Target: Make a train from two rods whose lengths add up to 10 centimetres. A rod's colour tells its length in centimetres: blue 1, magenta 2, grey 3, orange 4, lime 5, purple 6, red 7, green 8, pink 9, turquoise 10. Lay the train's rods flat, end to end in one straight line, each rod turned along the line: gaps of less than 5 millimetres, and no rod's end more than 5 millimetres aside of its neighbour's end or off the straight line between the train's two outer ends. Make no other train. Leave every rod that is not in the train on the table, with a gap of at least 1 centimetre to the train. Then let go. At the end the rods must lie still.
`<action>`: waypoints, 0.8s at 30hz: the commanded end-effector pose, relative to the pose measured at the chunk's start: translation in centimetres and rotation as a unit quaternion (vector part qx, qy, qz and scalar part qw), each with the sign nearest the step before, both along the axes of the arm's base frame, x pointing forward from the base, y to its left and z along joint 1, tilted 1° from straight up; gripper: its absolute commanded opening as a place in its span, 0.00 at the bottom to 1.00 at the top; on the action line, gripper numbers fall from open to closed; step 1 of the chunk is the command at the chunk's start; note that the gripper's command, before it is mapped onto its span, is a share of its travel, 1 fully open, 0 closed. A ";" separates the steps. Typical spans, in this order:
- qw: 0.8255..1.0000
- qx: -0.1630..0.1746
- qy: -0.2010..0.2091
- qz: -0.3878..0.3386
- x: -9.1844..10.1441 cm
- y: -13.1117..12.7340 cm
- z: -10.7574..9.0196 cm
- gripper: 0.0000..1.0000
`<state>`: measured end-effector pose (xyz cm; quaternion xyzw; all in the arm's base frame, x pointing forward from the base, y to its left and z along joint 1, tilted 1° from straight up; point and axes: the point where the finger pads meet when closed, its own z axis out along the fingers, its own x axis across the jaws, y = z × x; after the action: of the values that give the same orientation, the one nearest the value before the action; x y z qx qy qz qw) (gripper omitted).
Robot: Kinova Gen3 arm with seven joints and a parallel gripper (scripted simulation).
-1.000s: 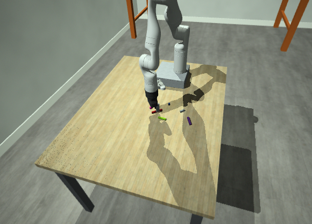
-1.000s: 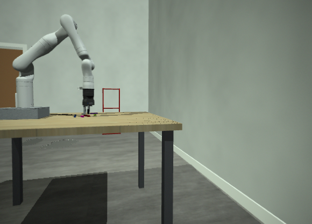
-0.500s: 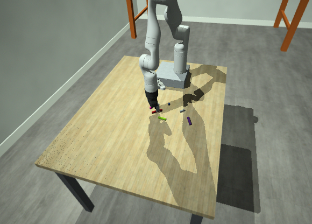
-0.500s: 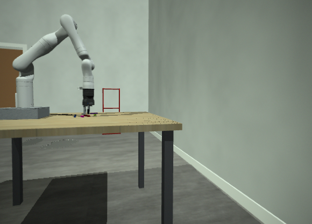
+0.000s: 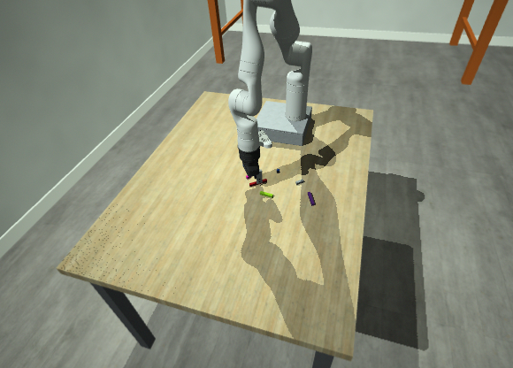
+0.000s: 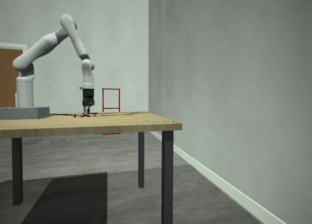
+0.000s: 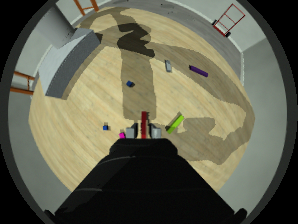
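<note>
My black two-finger gripper [image 5: 258, 177] is down at the wooden table top [image 5: 133, 230], pointing straight down over the short red rod [image 5: 257, 183]. The fingers are half spread and stand one on each side of the rod near its middle. As far as I can judge they straddle it and do not pinch it, and the rod lies flat on the wood.

Red counts seven, so I need a three to reach ten, and that makes the small grey rod [image 5: 300, 182] its only partner here. It lies well to the right of the red one, at the edge of the arm's shadow. I stand over the red rod's middle so that it stays level if I lift it and does not swing on the way.

The others have to stay out of the train. The tiny magenta rod [image 5: 247, 176] is just beside my fingers on the far left (the one I am most likely to nudge). The lime rod [image 5: 266, 195] lies a little nearer than the red one, the blue cube-like rod [image 5: 278, 171] a little farther and to the right, and the purple rod [image 5: 311, 198] is at the right, near the grey.

Next, I think: close gently, carry red to grey, and line up the ends — well away from purple.
</note>
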<state>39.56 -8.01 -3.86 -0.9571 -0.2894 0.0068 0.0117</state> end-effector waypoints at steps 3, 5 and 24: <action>1.000 0.001 0.001 0.004 -0.2 0.0 0.0 0.54; 1.000 0.001 0.001 0.004 -0.2 0.0 0.0 0.54; 1.000 -0.002 -0.004 0.004 0.2 -0.1 -1.4 0.54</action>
<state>39.70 -8.06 -4.86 -0.9571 -0.2896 0.0050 0.0097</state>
